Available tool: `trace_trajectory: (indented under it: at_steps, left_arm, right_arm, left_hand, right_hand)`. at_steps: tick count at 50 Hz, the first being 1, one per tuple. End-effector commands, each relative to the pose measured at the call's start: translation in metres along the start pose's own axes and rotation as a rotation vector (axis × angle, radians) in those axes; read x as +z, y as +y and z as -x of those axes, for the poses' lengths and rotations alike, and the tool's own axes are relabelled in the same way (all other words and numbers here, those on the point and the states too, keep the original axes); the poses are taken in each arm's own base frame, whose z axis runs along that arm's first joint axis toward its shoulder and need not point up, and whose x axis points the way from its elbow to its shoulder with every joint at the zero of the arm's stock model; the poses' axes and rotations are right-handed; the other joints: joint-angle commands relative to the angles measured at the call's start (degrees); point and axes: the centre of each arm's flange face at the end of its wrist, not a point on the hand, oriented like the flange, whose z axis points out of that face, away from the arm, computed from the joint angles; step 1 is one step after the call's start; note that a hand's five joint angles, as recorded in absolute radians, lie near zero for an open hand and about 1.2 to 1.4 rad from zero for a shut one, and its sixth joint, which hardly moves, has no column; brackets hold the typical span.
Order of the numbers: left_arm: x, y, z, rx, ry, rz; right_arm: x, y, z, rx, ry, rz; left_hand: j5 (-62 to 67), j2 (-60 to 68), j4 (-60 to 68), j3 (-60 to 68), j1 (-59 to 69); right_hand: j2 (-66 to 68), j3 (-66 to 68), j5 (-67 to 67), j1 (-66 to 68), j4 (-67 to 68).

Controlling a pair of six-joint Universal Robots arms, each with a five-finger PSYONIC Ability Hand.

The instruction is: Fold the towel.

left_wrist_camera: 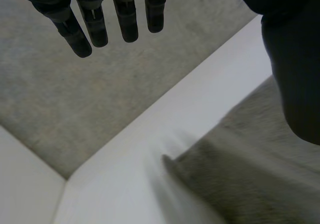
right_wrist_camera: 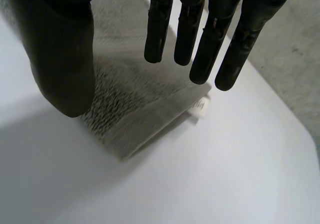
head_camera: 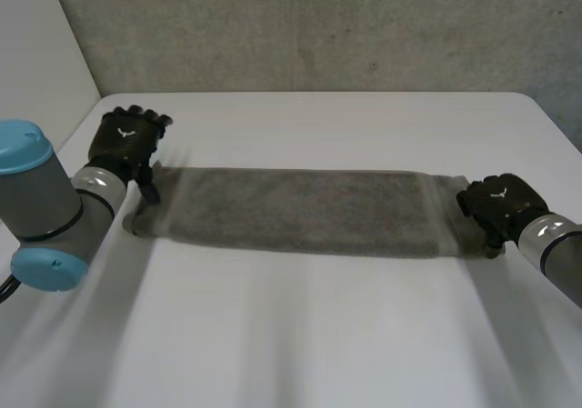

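A long grey towel [head_camera: 300,210] lies flat across the white table [head_camera: 318,335], folded into a narrow strip. My left hand [head_camera: 127,140] hovers at the strip's left end. In the left wrist view its fingers [left_wrist_camera: 95,29] are straight and apart from the thumb, with the towel's corner [left_wrist_camera: 240,184] below and nothing between them. My right hand [head_camera: 500,204] is at the strip's right end. In the right wrist view its fingers [right_wrist_camera: 190,34] are straight above the towel's end [right_wrist_camera: 135,104], and the thumb stands apart from them. A small white label [right_wrist_camera: 200,106] sticks out at that corner.
A grey textured wall [head_camera: 300,26] runs behind the table's far edge. A white side panel [head_camera: 36,44] stands at the left. The table's right corner falls away beyond my right hand.
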Motion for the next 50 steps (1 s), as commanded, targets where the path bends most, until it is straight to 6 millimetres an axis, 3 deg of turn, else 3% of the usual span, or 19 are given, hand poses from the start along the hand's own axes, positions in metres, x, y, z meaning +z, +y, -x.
trace_trajectory:
  at_steps: [1,6,8,14,24,31,32,33,35,38,40,41,43,44,46,47,48,49,50]
  left_arm:
    - [-0.012,-0.003,-0.012,-0.099,0.097,0.027]
    - [-0.013,-0.004,-0.014,-0.142,0.123,0.026]
    - [-0.013,-0.004,-0.014,-0.146,0.125,0.026]
    - [-0.013,-0.003,-0.014,-0.146,0.124,0.027]
    - [-0.015,-0.007,-0.008,-0.148,0.11,0.021]
    - [-0.024,-0.02,-0.003,-0.144,0.098,-0.005]
    - [-0.024,-0.02,-0.003,-0.144,0.098,-0.006]
    - [-0.024,-0.023,-0.002,-0.144,0.097,-0.013]
    - [-0.025,-0.025,-0.003,-0.144,0.099,-0.018]
    - [-0.025,-0.031,-0.004,-0.147,0.1,-0.033]
    - [-0.025,-0.033,-0.004,-0.145,0.098,-0.04]
    - [-0.025,-0.036,-0.005,-0.144,0.1,-0.047]
    - [-0.026,-0.04,-0.009,-0.142,0.11,-0.058]
    - [-0.027,-0.043,-0.013,-0.144,0.118,-0.066]
    - [-0.028,-0.045,-0.016,-0.146,0.127,-0.074]
    - [-0.028,-0.048,-0.018,-0.149,0.132,-0.08]
    - [-0.028,-0.048,-0.018,-0.149,0.132,-0.08]
    - [-0.028,-0.048,-0.02,-0.152,0.136,-0.082]
    - [-0.029,-0.049,-0.022,-0.153,0.14,-0.084]
  right_arm:
    - [0.015,0.015,0.006,0.007,-0.016,0.033]
    - [0.025,0.02,0.008,0.008,-0.014,0.034]
    - [0.027,0.019,0.003,0.004,0.003,0.024]
    - [0.029,0.02,-0.008,0.004,0.053,0.034]
    - [0.024,0.013,-0.095,-0.056,0.292,0.058]
    - [0.027,-0.006,-0.111,-0.181,0.325,0.07]
    - [0.027,-0.021,-0.104,-0.191,0.322,0.046]
    - [0.027,-0.021,-0.104,-0.191,0.322,0.046]
    - [0.027,-0.069,-0.068,-0.218,0.28,-0.08]
    - [0.025,-0.088,-0.051,-0.219,0.253,-0.137]
    - [0.017,-0.12,-0.013,-0.229,0.186,-0.238]
    - [0.017,-0.12,-0.012,-0.229,0.186,-0.239]
    - [0.003,-0.152,0.04,-0.265,0.097,-0.361]
    - [0.003,-0.153,0.04,-0.266,0.097,-0.361]
    - [-0.006,-0.171,0.093,-0.3,0.02,-0.478]
    - [-0.006,-0.171,0.093,-0.3,0.02,-0.478]
    - [-0.008,-0.174,0.117,-0.313,-0.011,-0.525]
    - [-0.008,-0.174,0.117,-0.314,-0.012,-0.525]
    - [-0.009,-0.175,0.137,-0.321,-0.039,-0.559]
  left_hand:
    - [-10.6,-4.5,-4.9,-3.6,-5.1]
    - [-10.6,-4.5,-4.9,-3.6,-5.1]
    - [-10.6,-4.5,-4.9,-3.6,-5.1]
    - [-10.6,-4.5,-4.9,-3.6,-5.1]
    - [-10.6,-4.5,-4.9,-3.6,-5.1]
    - [-10.6,-4.5,-4.9,-3.6,-5.1]
    - [-10.6,-4.5,-4.9,-3.6,-5.1]
    - [-10.6,-4.5,-4.9,-3.6,-5.1]
    - [-10.6,-4.5,-4.9,-3.6,-5.1]
    - [-10.8,-4.7,-5.0,-3.7,-5.3]
    - [-10.6,-4.5,-4.9,-3.6,-5.1]
    - [-10.6,-4.5,-4.9,-3.6,-5.1]
    - [-10.8,-4.7,-5.0,-3.7,-5.3]
    - [-10.6,-4.5,-4.9,-3.6,-5.1]
    - [-10.6,-4.5,-4.9,-3.6,-5.1]
    - [-10.8,-4.7,-5.0,-3.7,-5.3]
    - [-10.8,-4.7,-5.0,-3.7,-5.3]
    - [-10.8,-4.7,-5.0,-3.7,-5.3]
    - [-10.6,-4.5,-4.9,-3.6,-5.1]
  right_hand:
    - [5.3,4.9,4.7,4.7,4.8]
    - [21.0,20.6,20.3,20.4,20.5]
    - [46.5,46.1,45.9,45.9,46.0]
    - [46.6,46.2,46.0,46.0,46.1]
    - [46.6,46.2,46.0,46.0,46.1]
    - [46.6,46.2,46.0,46.0,46.1]
    - [46.6,46.2,46.0,46.0,46.1]
    - [46.6,46.2,46.0,46.0,46.1]
    - [46.6,46.2,46.0,46.0,46.1]
    - [46.6,46.2,46.0,46.0,46.1]
    - [46.6,46.2,46.0,46.0,46.1]
    - [46.6,46.2,46.0,46.0,46.1]
    - [46.6,46.2,46.0,46.0,46.1]
    - [46.6,46.2,46.0,46.0,46.1]
    - [46.6,46.2,46.0,46.0,46.1]
    - [46.6,46.2,46.0,46.0,46.1]
    - [46.6,46.2,46.0,46.0,46.1]
    - [46.6,46.2,46.0,46.0,46.1]
    - [46.6,46.2,46.0,46.0,46.1]
